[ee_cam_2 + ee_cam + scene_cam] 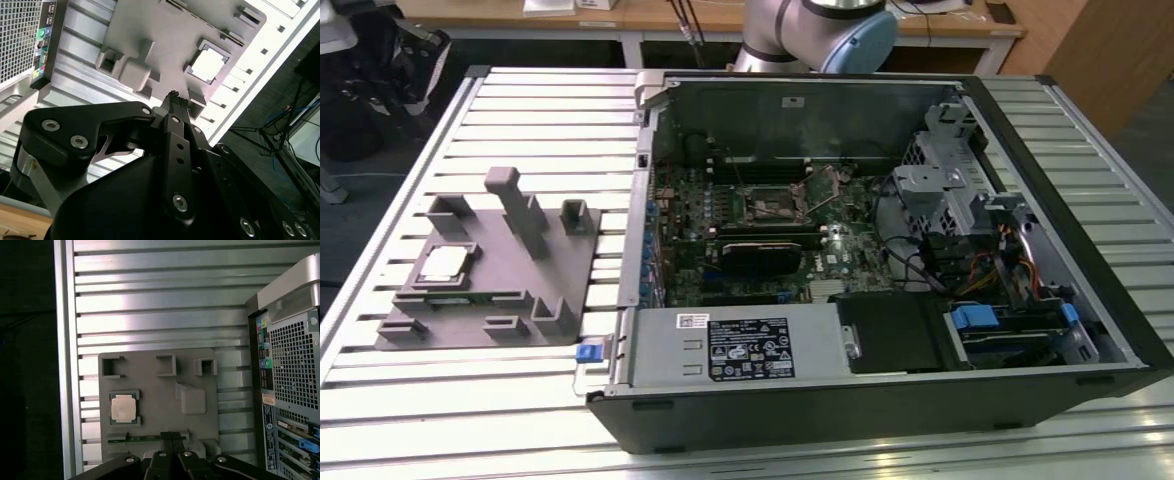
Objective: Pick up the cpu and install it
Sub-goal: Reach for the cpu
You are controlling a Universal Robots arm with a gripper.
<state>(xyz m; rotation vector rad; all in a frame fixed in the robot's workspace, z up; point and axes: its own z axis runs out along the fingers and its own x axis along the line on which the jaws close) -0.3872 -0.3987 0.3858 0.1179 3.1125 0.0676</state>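
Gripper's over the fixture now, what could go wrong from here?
The shut gripper hangs off to one side of the cpu, not over it, so a straight descent might strike the grey fixture. The fixture's upright blocks stand near the cpu and may catch the gripper.

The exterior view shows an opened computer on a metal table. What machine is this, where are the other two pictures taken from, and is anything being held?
It is a robot arm, standing beyond an open computer case on a slatted metal table. The two wrist views come from cameras riding on the arm, looking past its hand. The hand is shut and holds nothing. It hangs over a grey plastic holder beside the case, and the small silver chip sits in one of the holder's pockets, untouched.
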